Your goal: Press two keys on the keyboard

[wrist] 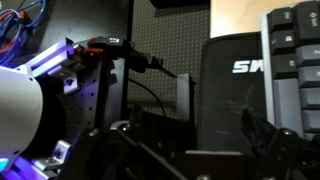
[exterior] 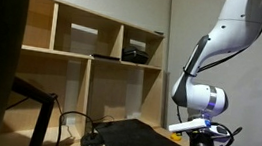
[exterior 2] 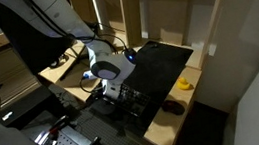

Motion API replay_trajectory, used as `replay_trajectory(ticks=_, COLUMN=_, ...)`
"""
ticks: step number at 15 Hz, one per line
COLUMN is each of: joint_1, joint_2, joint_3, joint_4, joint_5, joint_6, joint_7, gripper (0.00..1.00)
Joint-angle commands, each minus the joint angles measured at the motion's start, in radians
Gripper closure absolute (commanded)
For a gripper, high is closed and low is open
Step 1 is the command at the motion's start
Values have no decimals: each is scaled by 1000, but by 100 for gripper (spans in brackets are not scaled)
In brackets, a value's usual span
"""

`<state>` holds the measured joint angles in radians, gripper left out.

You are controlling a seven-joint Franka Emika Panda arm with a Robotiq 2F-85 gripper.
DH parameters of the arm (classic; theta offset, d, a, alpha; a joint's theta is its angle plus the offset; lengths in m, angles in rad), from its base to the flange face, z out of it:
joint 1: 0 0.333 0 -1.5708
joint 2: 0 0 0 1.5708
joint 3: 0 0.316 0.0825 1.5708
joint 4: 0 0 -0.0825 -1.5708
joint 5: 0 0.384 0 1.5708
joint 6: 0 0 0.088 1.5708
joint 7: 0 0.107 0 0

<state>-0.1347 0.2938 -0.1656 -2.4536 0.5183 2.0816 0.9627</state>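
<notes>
Wrist view: my tool hangs empty, jaws spread wide. The keyboard lies on the worktop, ahead-right of the tool, its key rows running off frame rightward.

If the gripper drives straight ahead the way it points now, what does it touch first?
Likely the black pad lettered SW, not the keyboard, which lies off to the side; depth is unclear.

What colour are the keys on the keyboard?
Black. The wrist view shows them best, where the keyboard lies at the right edge.
</notes>
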Motion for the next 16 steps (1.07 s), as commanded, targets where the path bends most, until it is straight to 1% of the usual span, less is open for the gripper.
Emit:
replay_trajectory(ticks=1, joint_1=-3, joint_2=-31, joint_3=-2, joint_4=-19, joint_5=72, joint_6=163, joint_7=-37, gripper=0)
replay_trajectory(ticks=3, joint_1=8, joint_2=-39, joint_3=-3, joint_4=-32, joint_5=78, joint_6=292, joint_7=-29, gripper=0)
replay_trajectory(ticks=4, joint_1=10, joint_2=-34, joint_3=-4, joint_4=-32, joint_5=69, joint_6=324, joint_7=-14, gripper=0)
replay_trajectory(ticks=5, joint_1=1, joint_2=-11, joint_3=0, joint_4=-3, joint_5=49, joint_6=252, joint_7=-7, gripper=0)
replay_trajectory(ticks=6, joint_1=1, joint_2=-12, joint_3=0, joint_4=-6, joint_5=49, joint_6=274, joint_7=-6, gripper=0)
replay_trajectory(ticks=10, joint_1=2, joint_2=-14, joint_3=0, joint_4=-9, joint_5=49, joint_6=282, joint_7=-6, gripper=0)
replay_trajectory(ticks=12, joint_1=8, joint_2=-6, joint_3=-16, joint_4=3, joint_5=-52, joint_6=173, joint_7=27, gripper=0)
replay_trajectory(ticks=14, joint_1=6, joint_2=-5, joint_3=-17, joint_4=10, joint_5=-94, joint_6=113, joint_7=44, gripper=0)
replay_trajectory(ticks=15, joint_1=2, joint_2=-7, joint_3=-12, joint_4=9, joint_5=-82, joint_6=104, joint_7=43, gripper=0)
replay_trajectory(ticks=16, joint_1=4, joint_2=-12, joint_3=-9, joint_4=-2, joint_5=-71, joint_6=145, joint_7=36, gripper=0)
